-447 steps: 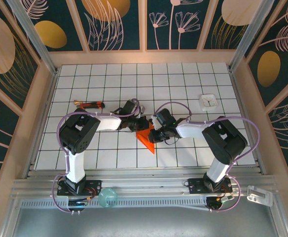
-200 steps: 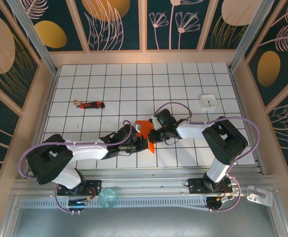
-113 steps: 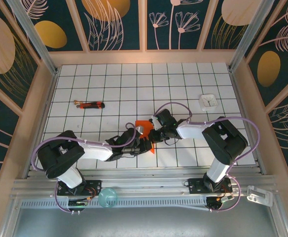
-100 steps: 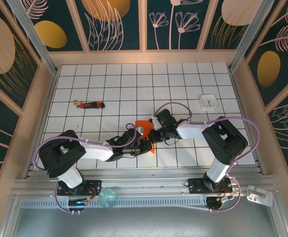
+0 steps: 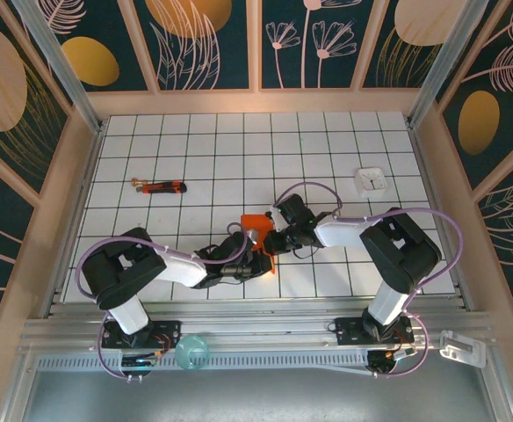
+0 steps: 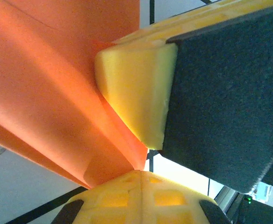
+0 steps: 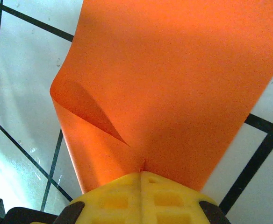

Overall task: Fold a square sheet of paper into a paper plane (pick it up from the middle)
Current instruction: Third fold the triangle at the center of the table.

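Grips the paper (image 5: 255,220) from both sides near the middle of the table (image 5: 195,149), just ahead of the arm bases. Pinches a creased orange edge between the left fingers (image 6: 127,200), pressed tight together. Meets another yellow, black-backed finger there, touching the same fold. Pinches the sheet likewise with the right fingers (image 7: 160,200), shut on a point where a small curl lifts off it. Leaves the rest fanned out over the grid tiles.

Against two seconds back, shows the left arm swung from the far side of the paper round to its near side. Draws that elbow in closer than a second ago and brings the wrist nearer the right one. Keeps the right arm almost where it was. Shows the paper no longer a flat triangle, its far part flat and straight-edged beyond the grippers. Leaves the red-and-black tool (image 5: 160,185) and the white square (image 5: 372,180) unmoved, well apart from the work.
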Controlling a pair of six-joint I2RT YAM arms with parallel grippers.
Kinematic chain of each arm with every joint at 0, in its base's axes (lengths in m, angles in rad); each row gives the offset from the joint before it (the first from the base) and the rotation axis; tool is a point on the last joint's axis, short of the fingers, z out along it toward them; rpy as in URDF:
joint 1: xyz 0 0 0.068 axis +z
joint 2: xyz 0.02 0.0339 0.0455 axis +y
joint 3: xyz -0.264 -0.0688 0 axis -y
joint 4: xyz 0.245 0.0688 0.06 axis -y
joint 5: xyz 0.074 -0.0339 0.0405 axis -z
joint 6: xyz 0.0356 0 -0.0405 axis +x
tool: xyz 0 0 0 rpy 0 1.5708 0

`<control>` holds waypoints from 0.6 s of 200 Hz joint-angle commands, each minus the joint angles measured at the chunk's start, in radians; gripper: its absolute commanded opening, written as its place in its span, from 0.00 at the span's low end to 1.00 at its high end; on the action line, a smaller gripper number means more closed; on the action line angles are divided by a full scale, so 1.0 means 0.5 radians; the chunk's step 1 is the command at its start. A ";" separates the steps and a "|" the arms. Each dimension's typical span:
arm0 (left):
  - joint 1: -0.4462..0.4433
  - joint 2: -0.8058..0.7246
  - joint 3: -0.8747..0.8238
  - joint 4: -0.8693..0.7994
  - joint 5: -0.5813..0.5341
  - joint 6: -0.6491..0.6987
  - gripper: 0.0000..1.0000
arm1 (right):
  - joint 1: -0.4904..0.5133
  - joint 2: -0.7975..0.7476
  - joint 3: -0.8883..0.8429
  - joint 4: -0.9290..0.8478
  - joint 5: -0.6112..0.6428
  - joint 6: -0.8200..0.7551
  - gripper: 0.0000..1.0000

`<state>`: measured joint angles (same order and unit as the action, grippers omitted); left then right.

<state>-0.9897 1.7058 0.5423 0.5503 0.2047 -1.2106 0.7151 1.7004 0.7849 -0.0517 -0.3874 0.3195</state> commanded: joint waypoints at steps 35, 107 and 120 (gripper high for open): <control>-0.029 0.106 0.024 0.062 0.059 -0.035 0.00 | -0.003 0.103 -0.091 -0.162 0.164 -0.022 0.00; -0.092 0.109 0.075 -0.007 0.095 0.009 0.00 | -0.004 0.112 -0.106 -0.157 0.158 -0.010 0.00; -0.108 0.113 0.087 -0.031 0.107 0.014 0.00 | -0.004 0.112 -0.108 -0.155 0.158 -0.010 0.00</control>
<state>-1.0187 1.7424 0.5659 0.5716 0.2241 -1.2095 0.7151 1.7004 0.7826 -0.0456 -0.3878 0.3199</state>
